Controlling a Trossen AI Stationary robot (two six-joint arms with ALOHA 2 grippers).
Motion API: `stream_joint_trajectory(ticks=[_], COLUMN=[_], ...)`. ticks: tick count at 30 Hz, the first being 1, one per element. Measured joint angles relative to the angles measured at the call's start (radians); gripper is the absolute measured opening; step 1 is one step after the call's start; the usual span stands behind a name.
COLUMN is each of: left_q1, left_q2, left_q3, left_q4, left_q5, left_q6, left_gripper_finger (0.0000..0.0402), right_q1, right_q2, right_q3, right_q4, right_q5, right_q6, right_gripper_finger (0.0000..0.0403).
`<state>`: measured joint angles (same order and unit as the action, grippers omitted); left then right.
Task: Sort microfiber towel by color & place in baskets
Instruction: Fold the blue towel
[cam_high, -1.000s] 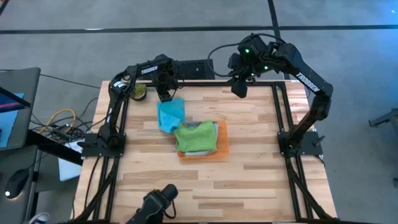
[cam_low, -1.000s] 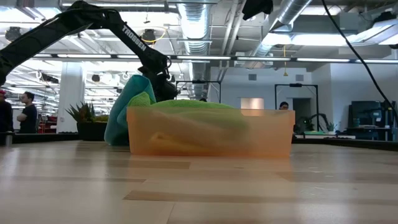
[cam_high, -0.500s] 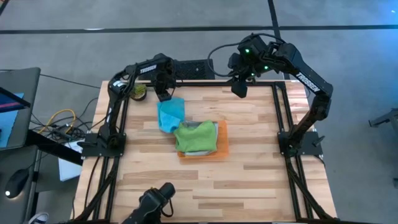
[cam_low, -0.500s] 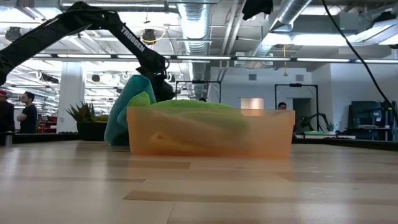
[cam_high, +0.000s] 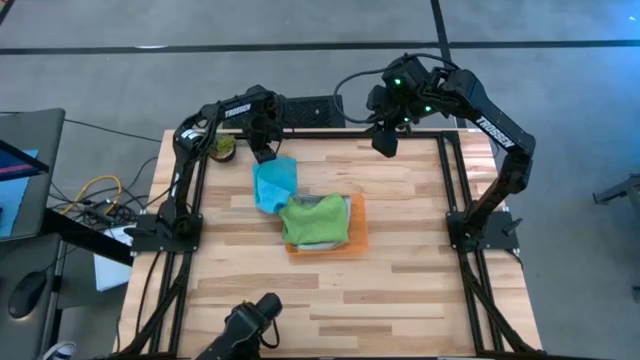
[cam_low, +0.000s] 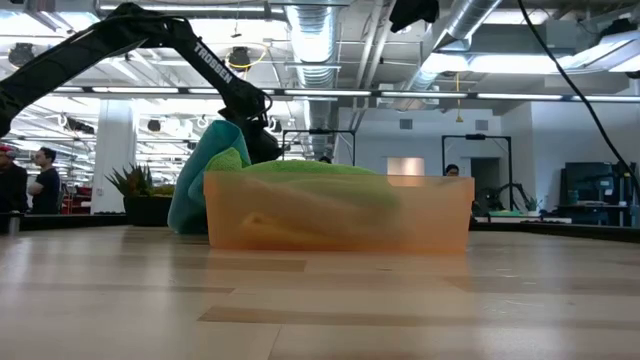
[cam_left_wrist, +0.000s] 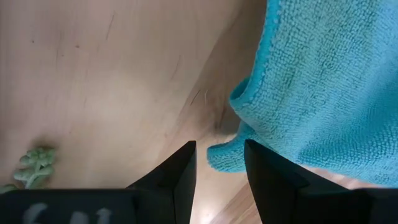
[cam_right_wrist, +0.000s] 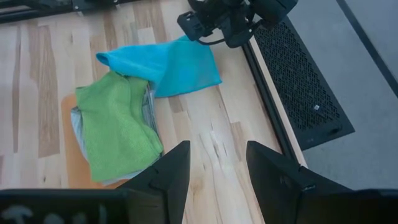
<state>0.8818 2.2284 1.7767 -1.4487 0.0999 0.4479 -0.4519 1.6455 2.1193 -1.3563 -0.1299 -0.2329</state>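
Near the table's (cam_high: 400, 270) far left corner, the left gripper (cam_high: 265, 153) hangs low over the wood, right at the far edge of the blue towel (cam_high: 273, 184). Its own wrist view shows the two dark fingers (cam_left_wrist: 180, 171) parted with a gap between them, nothing held; one folded corner of the blue towel (cam_left_wrist: 323, 93) lies between the tips. A bit of the small green plant (cam_left_wrist: 34, 167) shows off to the side on bare wood.

Blue towel: loosely bunched on the table, one end running up against the orange tray (cam_high: 355, 225) and the green towel (cam_high: 315, 220). Low view has it rising in a crumpled peak (cam_low: 200, 170) behind the tray's (cam_low: 430, 215) corner.

Green towel: heaped in the tray, covering most of it, bulging above the rim (cam_low: 310, 172). A grey layer peeks from beneath it at the edge (cam_right_wrist: 76, 121); cannot tell what it is.

Right gripper (cam_high: 385, 143): raised above the far edge of the table, well apart from the towels, fingers (cam_right_wrist: 171, 171) spread and empty. From its wrist, tray (cam_right_wrist: 69, 162), green towel (cam_right_wrist: 118, 124) and blue towel (cam_right_wrist: 168, 65) all lie below.

Potted plant (cam_high: 224, 147) sits at the far left corner. People stand in the room behind (cam_low: 40, 180).
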Motion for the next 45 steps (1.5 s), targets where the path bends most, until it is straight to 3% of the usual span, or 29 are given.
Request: stream_joint_trajectory(ticks=[5,10,13,18,23,31,36,45], left_q1=[-0.003,-0.008,-0.007,-0.008,-0.008,-0.011,-0.025,-0.121], left_q2=[-0.003,-0.003,-0.003,-0.003,-0.003,-0.071,-0.160,-0.315], left_q3=[-0.066,-0.127,-0.139,-0.127,-0.071,0.067,0.164,0.314], left_q4=[0.020,0.032,0.042,0.029,-0.013,-0.062,-0.062,-0.054], left_q5=[0.010,-0.078,-0.078,-0.062,-0.059,0.022,0.018,-0.144], left_q6=[0.019,0.042,0.057,0.086,0.091,0.084,0.064,0.041], left_gripper_finger=[0.0126,0.0126,0.0124,0.0084,0.0011,0.0003,0.0002,0.0001], right_q1=[0.000,0.000,0.000,0.000,0.000,0.000,-0.002,-0.009], right_q2=[0.000,0.000,0.000,0.000,0.000,0.000,0.000,0.042], right_q3=[0.000,0.000,0.000,0.000,0.000,0.000,0.000,0.000], right_q4=[0.000,0.000,0.000,0.000,0.001,0.001,0.002,0.086], right_q5=[0.000,0.000,0.000,0.000,0.000,0.000,0.000,-0.002], right_q6=[0.005,0.005,0.005,0.006,0.006,0.006,0.006,-0.011], right_gripper_finger=[0.0182,0.0182,0.0182,0.0182,0.0182,0.0182,0.0182,0.0182])
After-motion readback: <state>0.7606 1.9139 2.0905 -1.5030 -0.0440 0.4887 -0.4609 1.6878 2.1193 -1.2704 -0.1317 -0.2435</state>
